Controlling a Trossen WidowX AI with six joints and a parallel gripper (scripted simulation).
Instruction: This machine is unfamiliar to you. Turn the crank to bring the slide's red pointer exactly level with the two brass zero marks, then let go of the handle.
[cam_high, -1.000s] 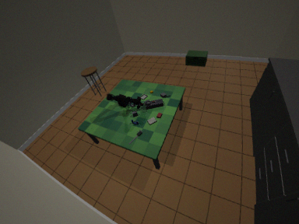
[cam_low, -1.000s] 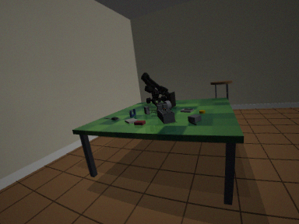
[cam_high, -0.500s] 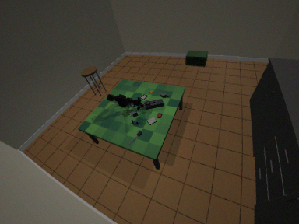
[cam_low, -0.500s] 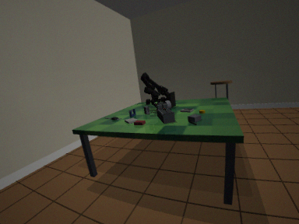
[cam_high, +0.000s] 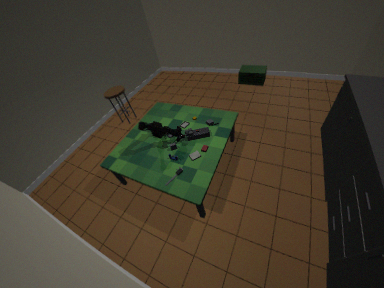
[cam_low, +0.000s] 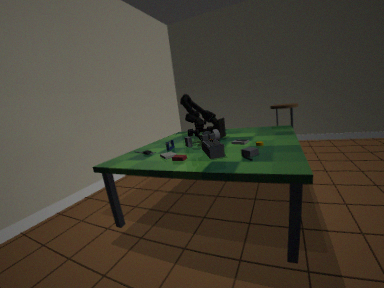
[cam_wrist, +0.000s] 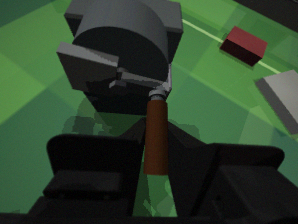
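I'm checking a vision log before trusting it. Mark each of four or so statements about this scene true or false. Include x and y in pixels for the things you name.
1. The gripper (cam_wrist: 152, 122) is closed on the brown crank handle (cam_wrist: 156, 137). True.
2. The red block (cam_high: 204, 148) (cam_low: 179, 158) (cam_wrist: 244, 46) lies on the machine. False: it lies on the table (cam_high: 192, 182) (cam_low: 210, 171), beside the machine (cam_high: 197, 134) (cam_low: 213, 149) (cam_wrist: 122, 25).
3. The wrist view shows the red pointer level with the marks. False: no pointer is visible there.
4. A stool (cam_high: 115, 92) (cam_low: 284, 106) stands off the table. True.

On the worktop (cam_high: 192, 185) (cam_low: 150, 165) (cam_wrist: 30, 107): one red block (cam_high: 205, 148) (cam_low: 179, 158) (cam_wrist: 243, 46), two pale slabs (cam_high: 195, 156) (cam_high: 185, 124) (cam_low: 168, 155) (cam_low: 240, 142) (cam_wrist: 282, 97), one yellow piece (cam_high: 194, 118) (cam_low: 259, 144), one blue piece (cam_high: 173, 157) (cam_low: 172, 145). Away from the worktop: one stool (cam_high: 114, 92) (cam_low: 284, 106), one green box (cam_high: 252, 75).
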